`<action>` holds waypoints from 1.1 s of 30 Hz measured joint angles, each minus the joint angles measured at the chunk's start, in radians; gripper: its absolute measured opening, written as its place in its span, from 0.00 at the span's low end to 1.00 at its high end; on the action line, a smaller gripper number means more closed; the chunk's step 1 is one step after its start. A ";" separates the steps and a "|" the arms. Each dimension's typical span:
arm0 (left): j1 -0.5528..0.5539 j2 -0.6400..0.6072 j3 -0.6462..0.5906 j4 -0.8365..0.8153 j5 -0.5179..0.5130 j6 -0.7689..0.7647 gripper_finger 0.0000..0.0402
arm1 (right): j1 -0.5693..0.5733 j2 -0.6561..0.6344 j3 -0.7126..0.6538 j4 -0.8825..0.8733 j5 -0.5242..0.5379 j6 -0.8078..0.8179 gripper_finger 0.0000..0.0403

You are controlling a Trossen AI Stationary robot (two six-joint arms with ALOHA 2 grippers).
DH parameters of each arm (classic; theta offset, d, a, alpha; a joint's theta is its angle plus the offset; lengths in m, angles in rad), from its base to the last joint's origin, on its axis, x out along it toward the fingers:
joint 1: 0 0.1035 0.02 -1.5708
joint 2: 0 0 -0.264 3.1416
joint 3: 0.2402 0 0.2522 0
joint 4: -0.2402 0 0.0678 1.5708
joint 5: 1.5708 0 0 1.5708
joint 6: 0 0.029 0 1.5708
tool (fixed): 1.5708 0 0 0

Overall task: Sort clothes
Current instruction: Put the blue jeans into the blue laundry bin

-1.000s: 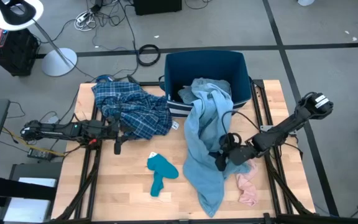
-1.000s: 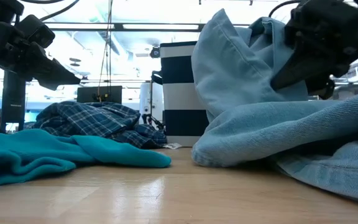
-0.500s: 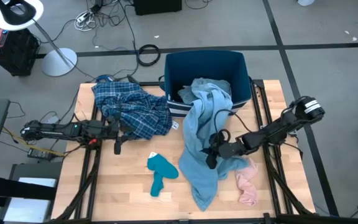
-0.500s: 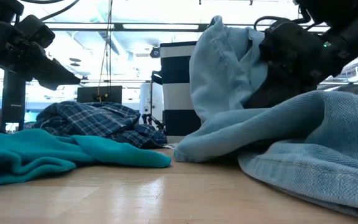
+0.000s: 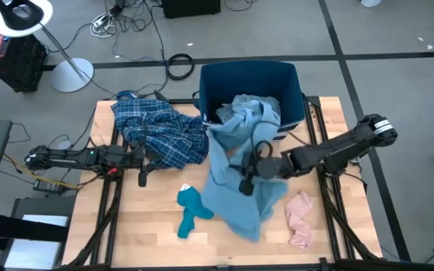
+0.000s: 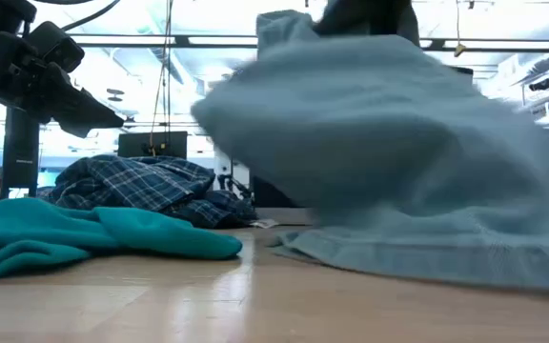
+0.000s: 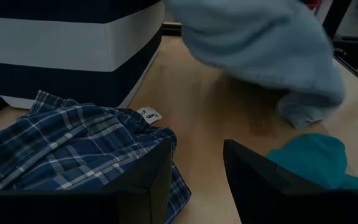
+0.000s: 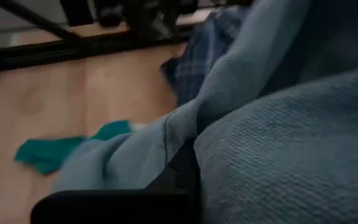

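Observation:
The light-blue denim piece (image 5: 232, 158) runs from the dark-blue bin (image 5: 217, 79) down onto the table, bunched at its middle. My right gripper (image 5: 246, 181) reaches into that bunch from the table's right and is shut on it. The blue-white plaid shirt (image 5: 160, 134) lies in a heap at the far left. My left gripper (image 5: 142, 178) stands open just beside its near edge, touching nothing. A teal sock (image 5: 189, 211) lies near the table's front, beside the denim's lower end. A small pink item (image 5: 300, 220) lies at the front right. My right gripper holds the denim piece at its middle (image 8: 185, 134), coming about level from the table's right. Cloth folds over the fingers and hides the place of contact. The held part is raised off the table. The upper end lies over the bin's rim (image 5: 251, 113) and the lower end (image 5: 243, 222) rests on the table.
The bin stands at the far edge of the table, with other clothes inside it under the denim. Bare wood (image 5: 138, 218) shows at the front left. Black frame rails (image 5: 322, 135) run along the table's right side. A lamp and cables are on the floor beyond.
My right gripper has gone toward the table's left and slightly toward the far edge, taking the denim's middle with it. The denim's lower part has been dragged left and bunched up, uncovering the pink item. Its upper end has stayed on the bin. The teal sock has been nudged left.

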State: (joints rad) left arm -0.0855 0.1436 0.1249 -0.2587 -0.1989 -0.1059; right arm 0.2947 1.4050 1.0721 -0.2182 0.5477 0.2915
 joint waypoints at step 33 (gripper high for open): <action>0.000 0.000 0.000 -0.002 0.000 0.020 0.38 | -0.557 0.001 0.727 0.117 0.085 -0.663 0.03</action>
State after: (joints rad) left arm -0.0854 0.1436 0.1249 -0.2612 -0.1989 -0.0861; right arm -0.2620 1.4059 1.7988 -0.1008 0.6329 -0.3719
